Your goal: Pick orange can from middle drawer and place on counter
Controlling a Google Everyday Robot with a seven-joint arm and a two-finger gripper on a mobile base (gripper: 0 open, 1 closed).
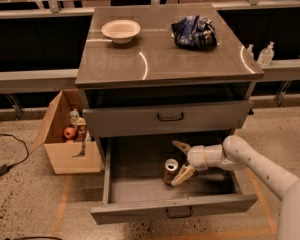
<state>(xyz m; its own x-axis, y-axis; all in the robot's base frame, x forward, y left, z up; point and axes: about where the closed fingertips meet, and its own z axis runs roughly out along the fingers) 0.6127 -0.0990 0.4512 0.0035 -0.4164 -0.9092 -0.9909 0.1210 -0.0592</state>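
The orange can (169, 170) stands upright on the grey floor of the open middle drawer (135, 185), near its centre. My gripper (178, 160) reaches in from the right, low inside the drawer. It is open, with one finger behind the can and the other just right of it, close to touching. The counter (160, 59) is the glossy grey-brown top of the cabinet above.
A white bowl (121, 30) and a dark blue snack bag (193, 31) lie on the counter. The taller-fronted drawer (170, 117) above is slightly open. A cardboard box (65, 134) with items stands on the floor at the left. Two bottles (265, 54) stand on the rail at right.
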